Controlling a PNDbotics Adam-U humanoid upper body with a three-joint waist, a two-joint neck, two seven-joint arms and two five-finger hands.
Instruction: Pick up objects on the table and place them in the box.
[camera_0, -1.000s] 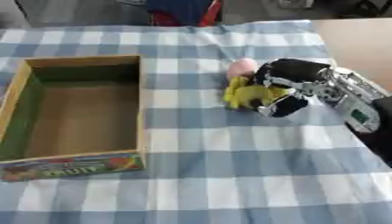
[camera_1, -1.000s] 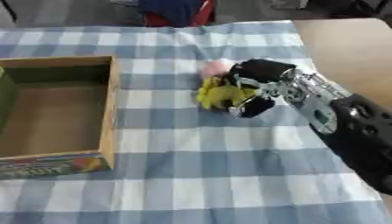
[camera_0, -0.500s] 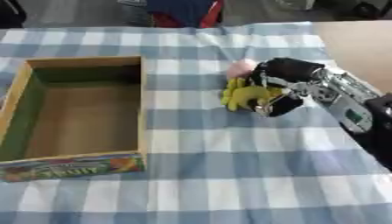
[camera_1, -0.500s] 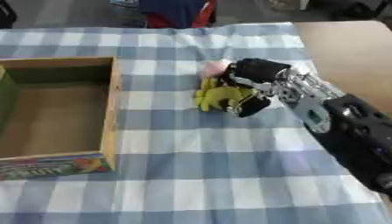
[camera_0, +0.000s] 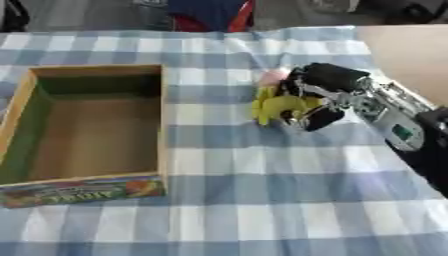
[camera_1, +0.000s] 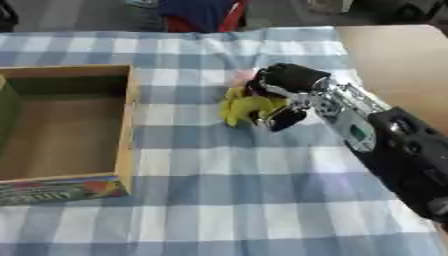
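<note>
While the yellow banana-like toy (camera_0: 278, 107) sits on the checked tablecloth (camera_0: 262, 190) beside a pink object (camera_0: 271, 77) | right hand (camera_0: 325, 95) has closed in, fingers now curled round it | wooden box (camera_0: 163, 120) empty, well left | lift comes next.

- We saw our right hand (camera_0: 322, 95) curled round a yellow toy (camera_0: 278, 106), a pink object (camera_0: 270, 77) just behind it.
- The open box (camera_0: 163, 120) sat well left.

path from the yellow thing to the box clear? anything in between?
Nothing visible blocks it. The right hand is curled round the yellow object; only bare checked cloth lies between it and the open box. The pink object sits behind, off the path.
</note>
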